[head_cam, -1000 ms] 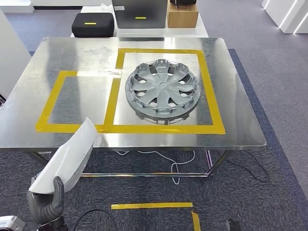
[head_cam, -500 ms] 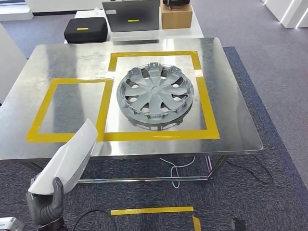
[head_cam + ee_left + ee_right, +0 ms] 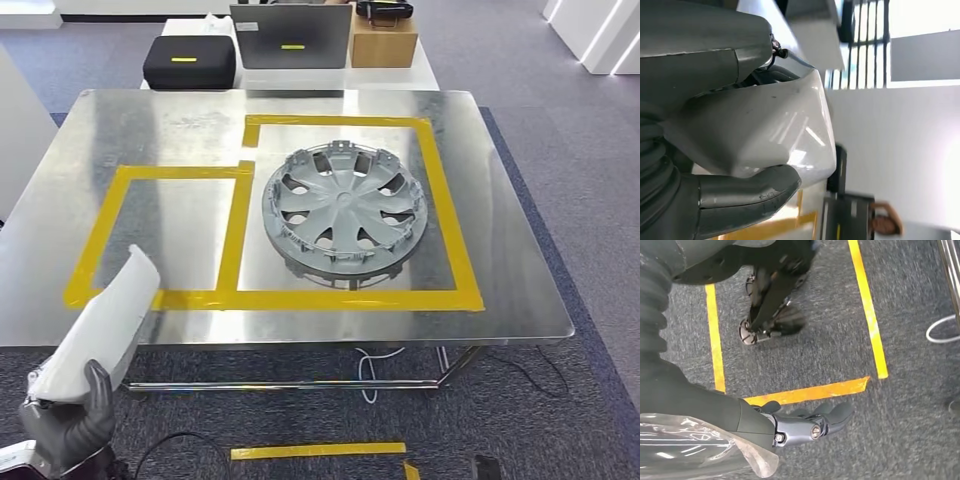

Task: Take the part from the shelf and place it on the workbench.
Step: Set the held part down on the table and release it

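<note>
1. part (image 3: 98, 335) sitting in the left hand (image 3: 68, 430), its lower end hiding behind the gripping fingers (image 3: 749, 192).
2. white, glossy, curved, overhanging the workbench (image 3: 498, 300) front edge.
3. right hand (image 3: 806, 425) hanging over carpet, fingers loosely extended, holding nothing.

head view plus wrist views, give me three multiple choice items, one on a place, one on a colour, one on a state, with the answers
1. Where does the grey wheel cover lie?
A. inside the larger taped square on the workbench
B. on the carpet
C. on the black case

2. What colour is the tape that marks the squares?
A. red
B. yellow
C. blue

3. What is the left hand doing?
A. hanging with nothing in it
B. pressing on the workbench
C. holding the white part

Answers: 1 A, the cover sits within the right-hand tape outline. 2 B, the strips are yellow. 3 C, the fingers wrap the part's lower end below the table edge.
</note>
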Available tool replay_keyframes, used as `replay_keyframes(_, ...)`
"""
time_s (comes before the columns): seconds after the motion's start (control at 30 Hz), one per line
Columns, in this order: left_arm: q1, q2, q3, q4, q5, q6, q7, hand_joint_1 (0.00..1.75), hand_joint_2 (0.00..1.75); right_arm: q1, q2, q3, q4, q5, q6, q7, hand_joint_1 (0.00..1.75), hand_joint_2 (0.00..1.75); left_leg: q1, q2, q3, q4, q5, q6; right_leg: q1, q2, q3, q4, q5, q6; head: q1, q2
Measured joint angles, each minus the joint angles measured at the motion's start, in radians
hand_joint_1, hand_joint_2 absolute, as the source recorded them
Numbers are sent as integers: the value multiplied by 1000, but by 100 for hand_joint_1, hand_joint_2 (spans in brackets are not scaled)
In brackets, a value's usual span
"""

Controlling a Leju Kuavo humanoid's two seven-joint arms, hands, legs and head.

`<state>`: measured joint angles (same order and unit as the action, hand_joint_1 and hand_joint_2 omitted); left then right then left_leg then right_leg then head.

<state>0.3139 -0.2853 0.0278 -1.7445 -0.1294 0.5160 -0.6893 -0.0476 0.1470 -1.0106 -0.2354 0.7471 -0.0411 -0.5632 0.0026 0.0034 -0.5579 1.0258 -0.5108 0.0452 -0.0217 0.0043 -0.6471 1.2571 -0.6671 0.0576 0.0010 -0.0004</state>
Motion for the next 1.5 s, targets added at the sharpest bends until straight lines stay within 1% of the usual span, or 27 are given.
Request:
replay_keyframes(0.03, 3, 8, -15, -16, -3, 50, 0, 175, 175, 3, 5, -5, 0, -1, -6, -3, 0, 175, -2, -2, 7, 0, -6, 1, 0, 0, -27, 26, 8, -1, 0, 0)
replay_keyframes(0.07, 6, 16, -29, -29, -3, 80, 0, 175, 175, 6, 9, -8, 0, -2, -10, -5, 0, 175, -3, -3, 16, 0, -13, 1, 1, 0, -35, 14, 37, -3, 0, 0)
replay_keyframes(0.13, 9, 27, -52, -48, -3, 103, 0, 175, 175, 7, 13, -13, 0, -2, -11, -7, 0, 175, -5, -6, 40, 0, -30, -2, 3, -1, 0, -101, 128, -12, 1, 0)
replay_keyframes(0.17, 10, 31, -60, -55, -3, 108, 0, 175, 175, 7, 15, -14, 0, -2, -11, -8, 0, 175, -7, -6, 49, 0, -39, -6, 6, -2, 26, -160, 157, -17, 0, 0)
replay_keyframes(0.2, 10, 34, -68, -61, -3, 110, 0, 175, 175, 5, 17, -16, 0, -2, -12, -8, 0, 175, -8, -7, 56, -1, -46, -12, 9, -4, 46, -201, 170, -22, -1, 0)
replay_keyframes(0.27, 11, 42, -79, -71, -2, 111, 0, 175, 175, 4, 21, -21, 0, -2, -12, -9, 0, 175, -9, -6, 61, -6, -53, -22, 14, -4, 64, -223, 163, -29, -3, 0)
replay_keyframes(0.33, 12, 48, -87, -81, -2, 113, 0, 175, 175, 5, 26, -24, -1, -2, -13, -10, 0, 175, -9, -6, 70, -11, -58, -33, 10, -3, 74, -234, 161, -36, -4, 0)
replay_keyframes(0.4, 12, 54, -91, -88, -2, 121, 0, 175, 175, 5, 30, -27, -2, -2, -12, -10, 0, 175, -8, -6, 54, 37, -84, -44, 4, -4, 91, -248, 159, -46, -8, 0)
replay_keyframes(0.43, 12, 58, -93, -90, -2, 127, 0, 175, 175, 4, 30, -28, -2, -2, -11, -10, 0, 175, -5, -6, 25, 93, -106, -50, 2, -4, 99, -252, 157, -49, -10, 0)
replay_keyframes(0.5, 14, 66, -97, -90, -2, 142, 0, 175, 175, 3, 31, -29, -3, -2, -10, -9, 0, 175, 1, -6, -56, 225, -145, -58, 2, -4, 112, -254, 147, -53, -12, 0)
replay_keyframes(0.53, 15, 70, -99, -91, -2, 149, 0, 175, 175, 4, 31, -29, -3, -1, -9, -9, 0, 175, 4, -6, -88, 263, -144, -61, 1, -3, 119, -254, 141, -53, -12, 0)
replay_keyframes(0.57, 16, 74, -101, -91, -2, 154, 0, 175, 175, 5, 31, -30, -3, -1, -9, -8, 0, 175, 6, -6, -102, 264, -121, -62, 1, -2, 128, -254, 135, -52, -12, 0)
replay_keyframes(0.63, 16, 80, -103, -91, -1, 160, 0, 175, 175, 6, 32, -30, -3, 0, -8, -8, 0, 175, 8, -6, -81, 166, -27, -62, -2, 1, 147, -254, 119, -44, -13, 0)
replay_keyframes(0.67, 16, 83, -104, -91, -1, 161, 0, 175, 175, 5, 32, -31, -3, 0, -8, -8, 0, 175, 8, -6, -64, 110, 10, -61, -2, 2, 154, -254, 112, -39, -13, 0)
replay_keyframes(0.7, 16, 85, -105, -92, -1, 162, 0, 175, 175, 4, 32, -32, -3, 0, -8, -8, 0, 175, 7, -6, -46, 61, 29, -59, -1, 4, 157, -253, 104, -33, -14, 0)
replay_keyframes(0.73, 17, 87, -106, -94, -2, 163, 0, 175, 175, 2, 32, -32, -3, 1, -8, -8, 0, 175, 5, -6, -36, 33, 33, -55, 0, 4, 156, -254, 99, -27, -13, 0)
replay_keyframes(0.83, 19, 90, -108, -99, -5, 169, 0, 175, 175, -1, 33, -35, -4, 5, -7, -8, 0, 175, 3, -8, -27, 15, 19, -36, 0, 3, 159, -262, 93, -11, -8, 0)
replay_keyframes(0.9, 19, 92, -111, -102, -10, 175, 0, 175, 175, -2, 33, -36, -5, 7, -7, -8, 0, 175, 6, -8, -19, 7, 19, -24, 0, 2, 149, -232, 73, -3, -5, 0)
replay_keyframes(0.93, 19, 92, -112, -104, -12, 177, 0, 175, 175, -3, 33, -36, -5, 8, -6, -8, 0, 175, 7, -6, -14, 4, 18, -18, 0, 1, 125, -185, 50, -1, -3, 0)
replay_keyframes(1.0, 19, 92, -114, -106, -17, 180, 0, 175, 175, -2, 33, -37, -6, 11, -6, -9, 0, 175, 4, -4, -11, 3, 14, -10, 2, 0, 43, -45, -5, 0, -1, 0)
replay_keyframes(1.03, 19, 92, -114, -106, -21, 181, 0, 175, 175, 0, 33, -37, -6, 12, -5, -8, 0, 175, 3, -5, -9, 4, 11, -7, 2, 0, 3, 12, -19, 0, -1, 0)
replay_keyframes(1.07, 19, 92, -113, -106, -26, 181, 0, 175, 175, 1, 34, -38, -6, 13, -5, -8, 0, 175, 1, -5, -5, 4, 8, -6, 2, 0, -21, 37, -12, -1, -1, 0)
replay_keyframes(1.1, 19, 91, -112, -106, -31, 182, 0, 175, 175, 2, 34, -39, -6, 14, -6, -8, 0, 175, 1, -7, 0, 4, 4, -6, 2, 0, -26, 22, 18, -3, -1, 0)
replay_keyframes(1.17, 20, 90, -110, -106, -39, 182, 0, 175, 175, 2, 34, -42, -6, 14, -6, -8, 0, 175, 0, -9, 15, 4, -7, -9, 4, 0, 13, -102, 109, -12, 0, 0)
replay_keyframes(1.23, 20, 89, -106, -106, -42, 180, 0, 175, 175, 0, 34, -45, -6, 15, -6, -9, 0, 175, -5, -9, 23, 7, -19, -16, 7, -1, 59, -210, 162, -19, -1, 0)
replay_keyframes(1.37, 23, 86, -84, -106, -44, 170, 0, 175, 175, 1, 39, -47, -6, 18, -3, -11, 0, 175, -9, -9, 26, 5, -22, -3, 9, 0, 73, -235, 167, -11, -3, 0)
replay_keyframes(1.5, 25, 81, -51, -105, -57, 152, 0, 175, 175, 0, 35, -50, -6, 26, 10, -10, 0, 175, -9, -9, 32, -7, -20, -13, 10, 0, 74, -235, 164, -18, -3, 0)
